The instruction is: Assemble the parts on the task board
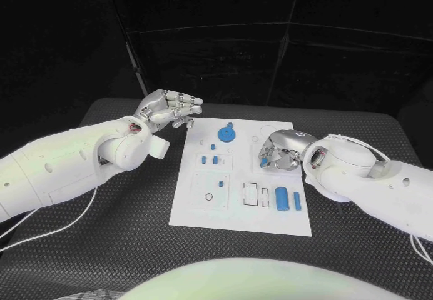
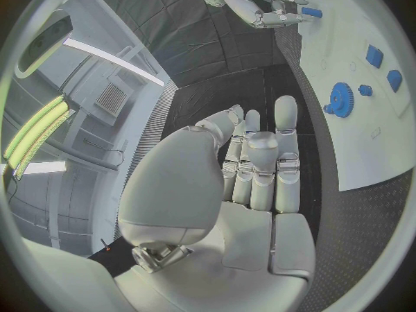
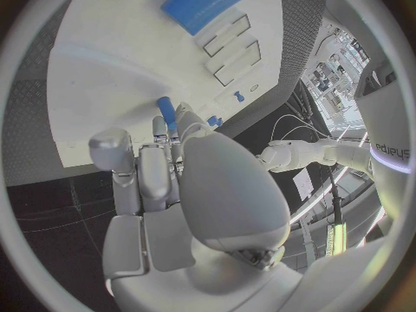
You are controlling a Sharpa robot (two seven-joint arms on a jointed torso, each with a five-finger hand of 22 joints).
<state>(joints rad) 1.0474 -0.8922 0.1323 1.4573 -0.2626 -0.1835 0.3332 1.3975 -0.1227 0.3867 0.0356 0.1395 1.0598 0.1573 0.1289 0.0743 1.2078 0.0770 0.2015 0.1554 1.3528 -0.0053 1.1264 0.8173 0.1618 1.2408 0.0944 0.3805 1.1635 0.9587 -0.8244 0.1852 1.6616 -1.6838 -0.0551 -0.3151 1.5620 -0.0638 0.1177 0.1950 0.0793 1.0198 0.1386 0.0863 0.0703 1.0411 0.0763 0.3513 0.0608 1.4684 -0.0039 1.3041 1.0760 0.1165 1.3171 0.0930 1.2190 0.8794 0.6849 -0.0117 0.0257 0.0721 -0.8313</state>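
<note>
The task board (image 1: 239, 215) is lying flat on the black bench (image 1: 117, 250), and every location below is referenced to this board.

**Recesses and their contents**
- Near the board's far edge, a blue gear (image 1: 226, 134) is sitting on the surface; the left wrist view is showing the same gear (image 2: 340, 100) lying flat.
- Toward the board's middle, several small blue blocks (image 1: 209, 160) are sitting in a cluster between the gear and the near half.
- In the near half, a small blue peg (image 1: 221, 184) is standing inside a rectangular outline, and a round outline (image 1: 209, 197) is lying just nearer than it.
- Beside these, two rectangular slots (image 1: 251, 194) are lying side by side.
- Next to the slots, toward the board's right edge, a blue cylinder (image 1: 282, 199) and a slimmer blue bar (image 1: 297, 200) are lying parallel to each other.

**Hands**
- The left hand (image 1: 167, 110) is hovering just off the board's far-left corner, above the bench. Its fingers are curled partway inward and it is grasping nothing.
- The right hand (image 1: 281, 150) is positioned over the board's right side, between the gear and the cylinder. Its fingers are pinching a small blue part (image 1: 264, 162); the right wrist view is showing this blue part (image 3: 165, 111) at the fingertips (image 3: 161, 126), directly over the board's white surface.
</note>
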